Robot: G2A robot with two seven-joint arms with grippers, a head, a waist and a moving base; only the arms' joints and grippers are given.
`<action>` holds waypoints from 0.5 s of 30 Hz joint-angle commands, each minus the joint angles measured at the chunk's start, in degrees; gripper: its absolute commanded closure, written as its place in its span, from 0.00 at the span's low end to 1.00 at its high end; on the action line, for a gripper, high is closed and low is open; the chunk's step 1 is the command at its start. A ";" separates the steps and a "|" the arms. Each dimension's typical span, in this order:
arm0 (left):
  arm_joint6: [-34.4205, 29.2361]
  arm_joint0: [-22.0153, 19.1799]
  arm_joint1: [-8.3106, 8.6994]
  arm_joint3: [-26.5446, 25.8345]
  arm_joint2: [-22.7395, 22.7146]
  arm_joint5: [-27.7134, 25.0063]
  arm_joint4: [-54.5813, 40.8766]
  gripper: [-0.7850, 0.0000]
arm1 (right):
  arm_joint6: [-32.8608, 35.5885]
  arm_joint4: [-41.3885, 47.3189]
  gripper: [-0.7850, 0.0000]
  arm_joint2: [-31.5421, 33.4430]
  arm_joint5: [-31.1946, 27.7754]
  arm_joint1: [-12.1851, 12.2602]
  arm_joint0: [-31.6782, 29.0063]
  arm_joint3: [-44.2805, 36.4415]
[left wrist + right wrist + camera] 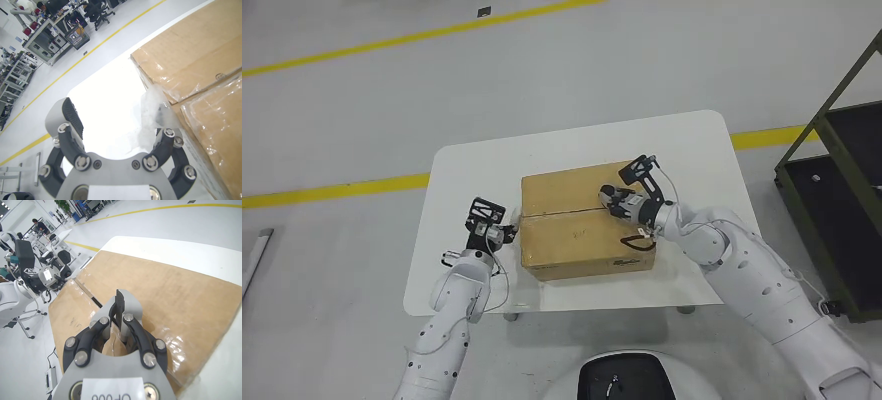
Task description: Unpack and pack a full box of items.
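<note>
From above we see the box [582, 228], flaps down, on the table [472, 170], left gripper [505, 233] at its end, right gripper [610, 197] over its seam [562, 212]. Left wrist: jaws spread wide, clear tape [151, 113] draping one finger beside the box. Right wrist: fingers pressed together above the seam.

Robotics lab in an open hall, pale glossy floor [342, 120] with yellow lane lines [392, 41], workbenches [47, 45] stacked with electronics at upper left of the left wrist view, black office chairs [98, 13], wire shelving [13, 75], red-jointed robot arm [34, 24], dark metal cart [842, 190] at right edge of the top view
</note>
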 commanded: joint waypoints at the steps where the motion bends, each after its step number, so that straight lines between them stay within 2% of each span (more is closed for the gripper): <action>1: -0.02 0.14 -0.01 -1.12 -0.43 0.12 0.01 0.00 | 0.00 0.05 1.00 -0.02 0.00 -0.04 0.02 0.11; 7: -0.61 -0.07 -0.21 -3.23 -0.90 -0.34 -0.40 0.00 | 0.02 0.06 1.00 0.03 0.00 -0.12 -0.13 0.18; 15: -1.09 -2.28 -0.83 -4.78 0.43 -0.77 -0.03 0.00 | 0.28 -0.19 1.00 0.12 -0.13 -0.15 -0.48 -0.13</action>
